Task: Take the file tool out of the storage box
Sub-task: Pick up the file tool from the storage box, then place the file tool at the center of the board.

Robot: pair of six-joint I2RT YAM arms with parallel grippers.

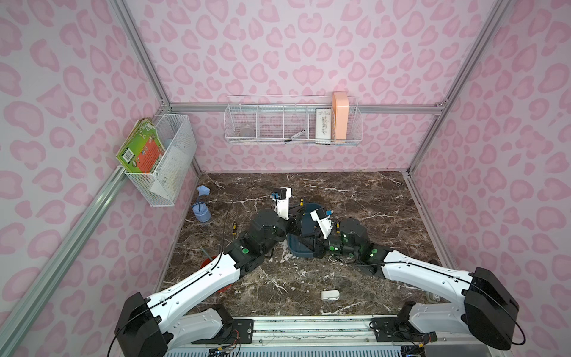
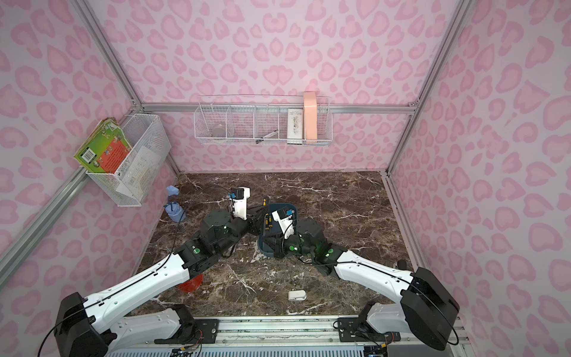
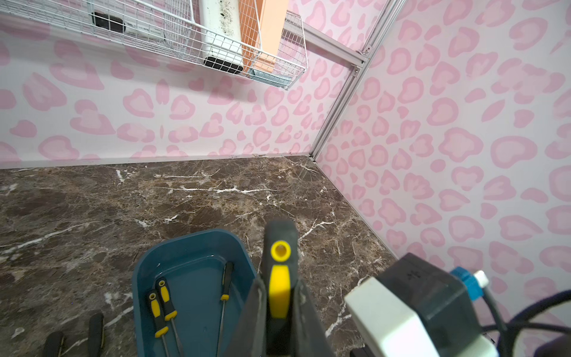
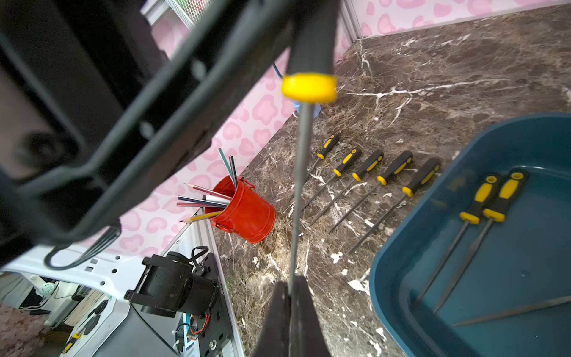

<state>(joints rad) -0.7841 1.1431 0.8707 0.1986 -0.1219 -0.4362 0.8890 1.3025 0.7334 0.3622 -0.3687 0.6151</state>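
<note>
Pink leopard-print walls (image 1: 309,46) surround a brown marble tabletop (image 1: 370,191); white wire baskets (image 1: 272,123) hang.

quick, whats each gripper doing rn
left gripper: shut on the file, at its handle.
right gripper: shut on the same file, at its metal shank.

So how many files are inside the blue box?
3: first file beside second file, third file near the opposite wall. The storage box is partly cropped; more may hide.
</note>
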